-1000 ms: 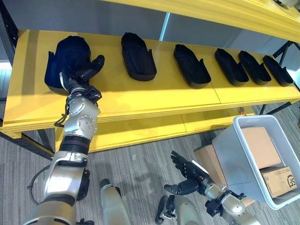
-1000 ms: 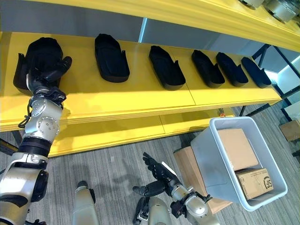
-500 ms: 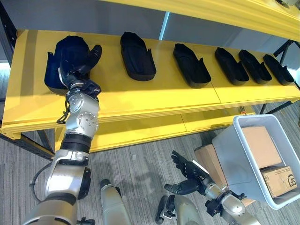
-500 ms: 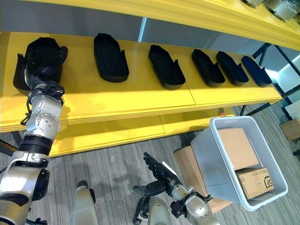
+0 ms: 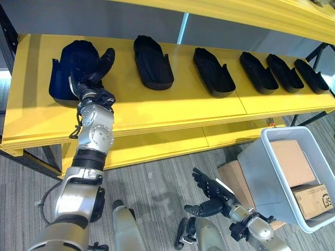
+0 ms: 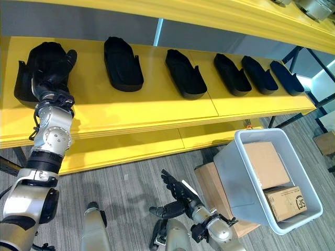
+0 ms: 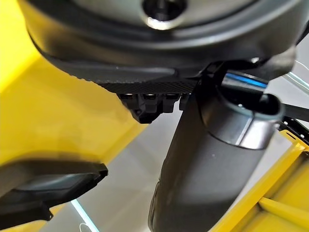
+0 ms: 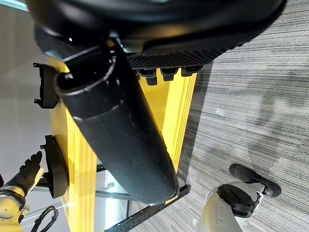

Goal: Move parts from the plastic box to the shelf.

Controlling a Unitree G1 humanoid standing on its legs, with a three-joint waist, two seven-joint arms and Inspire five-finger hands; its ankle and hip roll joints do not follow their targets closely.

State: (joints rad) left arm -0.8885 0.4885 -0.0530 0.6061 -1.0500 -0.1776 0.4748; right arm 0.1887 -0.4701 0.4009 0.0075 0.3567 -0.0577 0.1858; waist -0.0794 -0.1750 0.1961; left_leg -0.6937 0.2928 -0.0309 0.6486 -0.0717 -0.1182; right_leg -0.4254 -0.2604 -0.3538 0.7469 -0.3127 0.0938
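Note:
Several black moulded parts lie in a row on the yellow shelf (image 5: 172, 107). My left hand (image 5: 97, 67) is open, its straight fingers lying on the right side of the leftmost part (image 5: 65, 73). Whether they press on it I cannot tell. The other parts (image 5: 152, 63) (image 5: 213, 73) (image 5: 258, 73) lie free further right. The grey plastic box (image 5: 256, 178) stands tilted at the lower right and holds two cardboard boxes (image 5: 290, 163). My right hand (image 5: 212, 198) hangs low over the floor to the left of the box, open with fingers spread and nothing in it.
A lower yellow shelf board (image 5: 172, 144) runs under the main one. A cardboard carton (image 5: 233, 180) sits beneath the plastic box. Dark shelf frame legs (image 5: 31, 159) stand at the left and far right. Grey carpet floor (image 5: 157, 183) lies in front.
My left hand's fingers have turned slightly to point further up along the leftmost part. The right hand stays where it was.

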